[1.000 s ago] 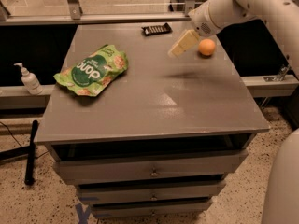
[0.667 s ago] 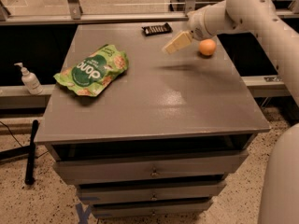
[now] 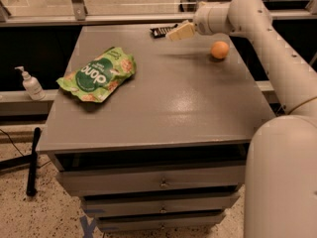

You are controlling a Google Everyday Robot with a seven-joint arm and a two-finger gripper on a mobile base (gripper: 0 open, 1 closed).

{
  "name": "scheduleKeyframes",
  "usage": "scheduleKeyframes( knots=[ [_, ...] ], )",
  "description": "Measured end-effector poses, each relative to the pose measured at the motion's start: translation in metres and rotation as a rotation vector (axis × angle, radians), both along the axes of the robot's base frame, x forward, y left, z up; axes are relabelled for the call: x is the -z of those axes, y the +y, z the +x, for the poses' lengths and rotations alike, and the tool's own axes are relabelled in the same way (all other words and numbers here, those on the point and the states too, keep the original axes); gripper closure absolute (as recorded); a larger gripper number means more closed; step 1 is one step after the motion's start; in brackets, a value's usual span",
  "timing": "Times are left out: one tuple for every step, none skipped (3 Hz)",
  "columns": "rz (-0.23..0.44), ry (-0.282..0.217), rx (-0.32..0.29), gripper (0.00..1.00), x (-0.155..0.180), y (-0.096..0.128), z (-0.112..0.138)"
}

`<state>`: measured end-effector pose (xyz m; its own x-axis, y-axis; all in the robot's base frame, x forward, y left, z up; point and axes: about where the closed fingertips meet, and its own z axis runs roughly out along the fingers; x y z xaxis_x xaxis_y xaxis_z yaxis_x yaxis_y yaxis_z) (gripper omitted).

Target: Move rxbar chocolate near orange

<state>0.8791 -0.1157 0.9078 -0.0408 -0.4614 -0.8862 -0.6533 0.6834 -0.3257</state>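
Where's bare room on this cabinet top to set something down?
Bare: the front half, and the middle between green bag and orange. Crowded: back edge, where the end effector hovers by the black bar.

Green bag (image 3: 99, 74) on table (image 3: 173, 108); soap bottle (image 3: 31, 84)

Off-white tubular arm (image 3: 277, 48), rounded white base (image 3: 282, 182), cream end effector (image 3: 172, 34) over back of table (image 3: 173, 103)

The tool (image 3: 174, 34) hangs between rxbar chocolate (image 3: 158, 31) (left) and orange (image 3: 220, 49).
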Motion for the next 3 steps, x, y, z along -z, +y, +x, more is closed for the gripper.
scheduleKeyframes(
  knots=[
    [-0.034, 0.015, 0.006, 0.0, -0.005, 0.012, 0.023],
    [-0.082, 0.086, -0.031, 0.0, 0.007, 0.027, 0.027],
    [-0.078, 0.174, -0.069, 0.0, 0.03, 0.043, 0.023]
  ],
)
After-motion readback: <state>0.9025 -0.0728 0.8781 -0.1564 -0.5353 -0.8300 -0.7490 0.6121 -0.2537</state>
